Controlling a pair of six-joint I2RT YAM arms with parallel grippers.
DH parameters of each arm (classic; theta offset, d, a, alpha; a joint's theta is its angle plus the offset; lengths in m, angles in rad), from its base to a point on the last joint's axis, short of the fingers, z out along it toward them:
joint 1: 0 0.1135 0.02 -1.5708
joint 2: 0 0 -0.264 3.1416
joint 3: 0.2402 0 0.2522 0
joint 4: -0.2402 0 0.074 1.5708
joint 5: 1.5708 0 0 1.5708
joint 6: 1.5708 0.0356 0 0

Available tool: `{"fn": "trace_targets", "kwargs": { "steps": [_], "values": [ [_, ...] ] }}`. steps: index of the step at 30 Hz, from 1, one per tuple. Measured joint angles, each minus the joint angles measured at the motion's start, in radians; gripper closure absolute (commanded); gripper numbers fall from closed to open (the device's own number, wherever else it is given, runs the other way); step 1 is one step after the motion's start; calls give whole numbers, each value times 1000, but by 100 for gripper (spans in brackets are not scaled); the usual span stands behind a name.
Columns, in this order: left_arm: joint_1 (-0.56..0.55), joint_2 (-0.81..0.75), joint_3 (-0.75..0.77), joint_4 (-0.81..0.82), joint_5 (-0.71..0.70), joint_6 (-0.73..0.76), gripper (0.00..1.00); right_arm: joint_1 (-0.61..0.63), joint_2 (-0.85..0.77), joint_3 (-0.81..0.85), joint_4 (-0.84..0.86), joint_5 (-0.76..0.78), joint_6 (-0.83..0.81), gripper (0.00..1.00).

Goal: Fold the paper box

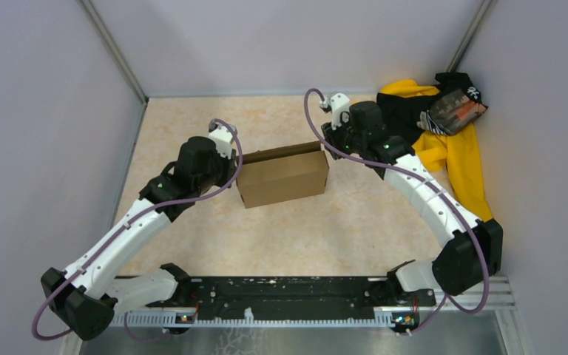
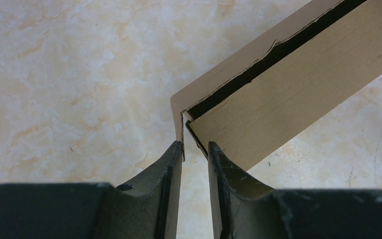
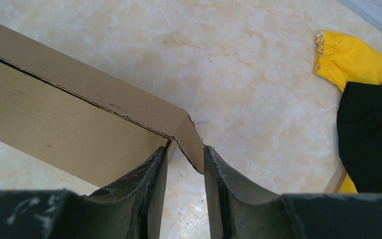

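The paper box (image 1: pixel 282 177) is plain brown cardboard, a shallow rectangular box lying mid-table with a dark slit along its back top edge. My left gripper (image 1: pixel 234 168) is at its left end. In the left wrist view the box (image 2: pixel 288 94) has its end corner at my left gripper (image 2: pixel 195 147), whose jaws stand a narrow gap apart with table showing between them. My right gripper (image 1: pixel 330 144) is at the right end. In the right wrist view the box (image 3: pixel 69 124) has its end flap slanting across the tips of my right gripper (image 3: pixel 185 152), jaws also narrowly apart.
A yellow-and-black cloth pile (image 1: pixel 444 140) lies at the back right, with a grey and orange packet (image 1: pixel 455 111) on top. The cloth also shows in the right wrist view (image 3: pixel 350 59). Grey walls close in the left, back and right sides.
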Motion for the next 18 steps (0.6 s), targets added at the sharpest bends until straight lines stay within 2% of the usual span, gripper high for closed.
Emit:
{"fn": "trace_targets", "kwargs": {
  "steps": [12, 18],
  "values": [
    [3, 7, 0, 0, 9, 0, 74, -2, 16, 1, 11, 0, -2, 89],
    [4, 21, 6, -2, 16, -1, 78, -2, 16, 1, 11, 0, -2, 94]
  ]
}}
